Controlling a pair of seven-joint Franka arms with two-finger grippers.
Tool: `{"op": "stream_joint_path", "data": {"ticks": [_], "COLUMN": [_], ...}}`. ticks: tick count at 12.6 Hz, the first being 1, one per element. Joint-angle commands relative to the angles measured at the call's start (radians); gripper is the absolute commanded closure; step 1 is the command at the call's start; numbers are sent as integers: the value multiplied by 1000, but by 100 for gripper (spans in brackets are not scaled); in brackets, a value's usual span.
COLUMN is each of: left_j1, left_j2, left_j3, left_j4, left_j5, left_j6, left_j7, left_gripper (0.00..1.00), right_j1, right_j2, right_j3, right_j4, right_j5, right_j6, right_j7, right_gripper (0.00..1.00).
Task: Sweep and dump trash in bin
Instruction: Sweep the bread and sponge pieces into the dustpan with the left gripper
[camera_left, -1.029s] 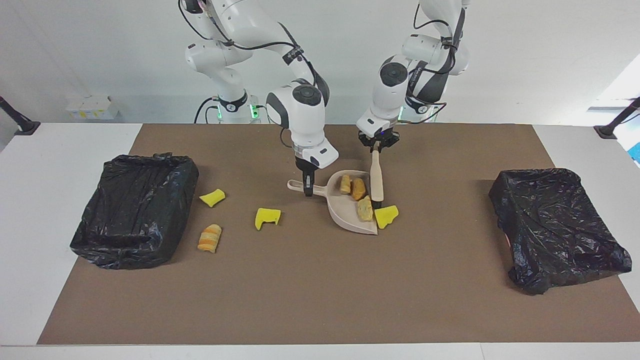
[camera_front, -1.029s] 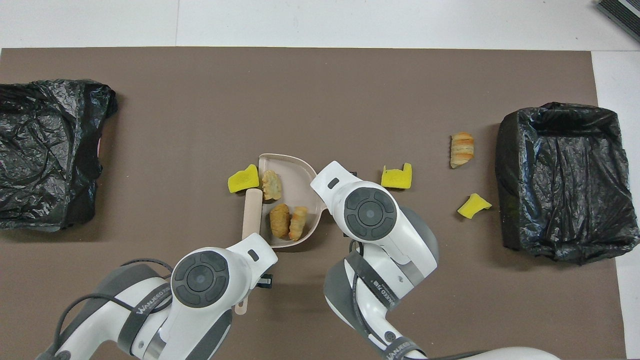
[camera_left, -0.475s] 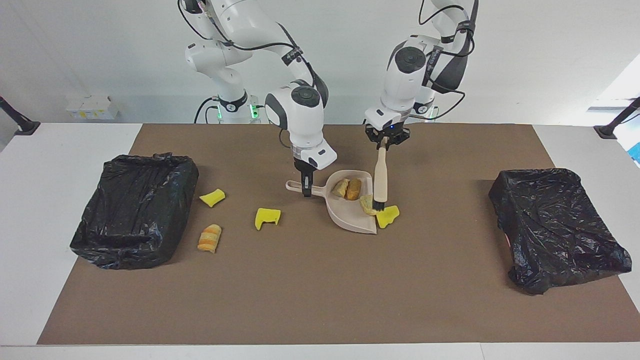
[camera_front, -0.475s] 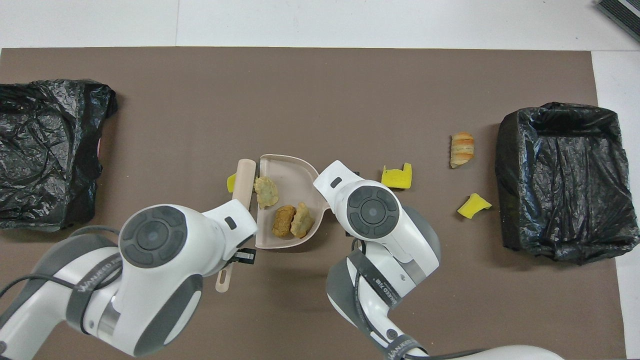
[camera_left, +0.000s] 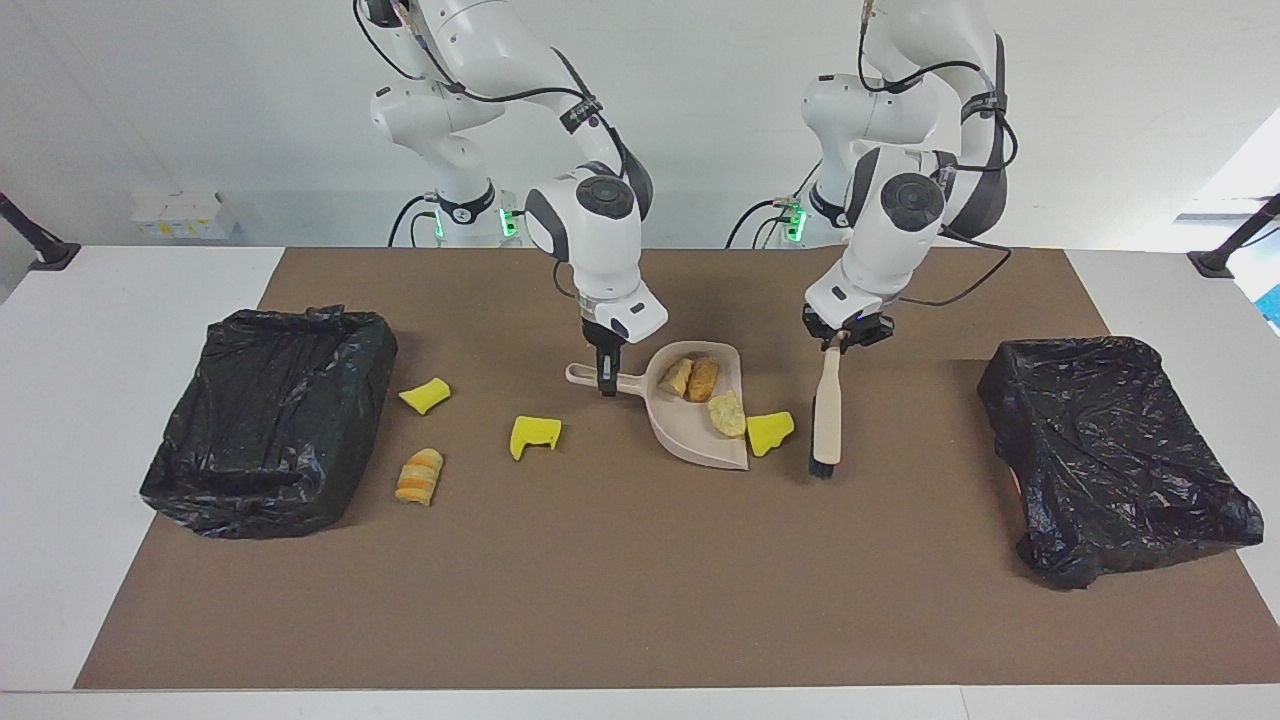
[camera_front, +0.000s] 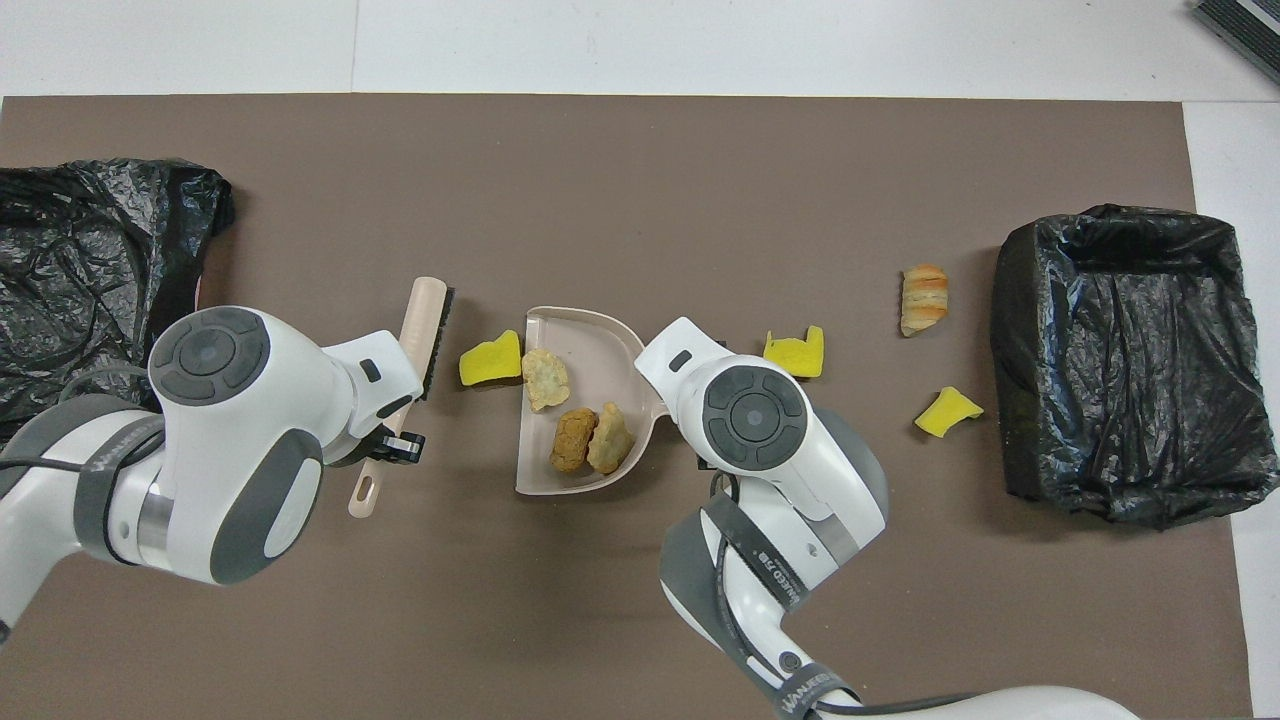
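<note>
My right gripper (camera_left: 604, 385) is shut on the handle of the beige dustpan (camera_left: 690, 435), whose mouth faces the left arm's end of the table. Three tan bread-like lumps of trash (camera_left: 703, 378) (camera_front: 572, 440) lie in the pan (camera_front: 585, 335). A yellow sponge chunk (camera_left: 770, 432) (camera_front: 489, 360) rests on the mat at the pan's lip. My left gripper (camera_left: 840, 343) (camera_front: 385, 445) is shut on the beige brush (camera_left: 827, 410) (camera_front: 425, 325), bristles down beside that chunk, toward the left arm's end. Two yellow chunks (camera_left: 534, 435) (camera_left: 425, 395) and an orange lump (camera_left: 418, 476) lie toward the right arm's end.
A black-lined bin (camera_left: 265, 420) (camera_front: 1130, 360) sits at the right arm's end of the brown mat, close to the loose scraps. A second black-bagged bin (camera_left: 1115, 455) (camera_front: 80, 260) sits at the left arm's end.
My left gripper lifted the brush from the pan's mouth and carried it over the yellow chunk toward the left arm's end. The pan shifted slightly and its lumps slid.
</note>
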Motion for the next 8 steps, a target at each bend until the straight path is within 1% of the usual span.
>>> {"op": "stream_joint_path", "data": {"ticks": [1,2,3,6,8], "left_j1": [-14,-33,-75,-170,-190], "left_j2": [4,0,-6,-14,-14], "left_j3": [-13,-19,-20,-23,-23], "left_j4": [1,-7,-7,-3,19], "left_j5": [20,20,18,-14,-39], "left_j6": [-11,-30,-41,-42,-48], "left_j7": [46,51,54,39,8], "left_gripper": [100,100,100,100,100], "right_j1": [-16,-16,-16,-16,-16], "right_j2": [-1,-1,1,-1,-1], "right_j3": [3,3,3,3,3], "right_j4": [-6,-6,-6,-6,-6], "right_j5": [-16,-16,-16,-16,-16], "right_j6": [-18,-18,-18,-19,-19], "right_j7": [-35,-35,-34,-35,-35], "right_gripper": [100,100,100,100,100]}}
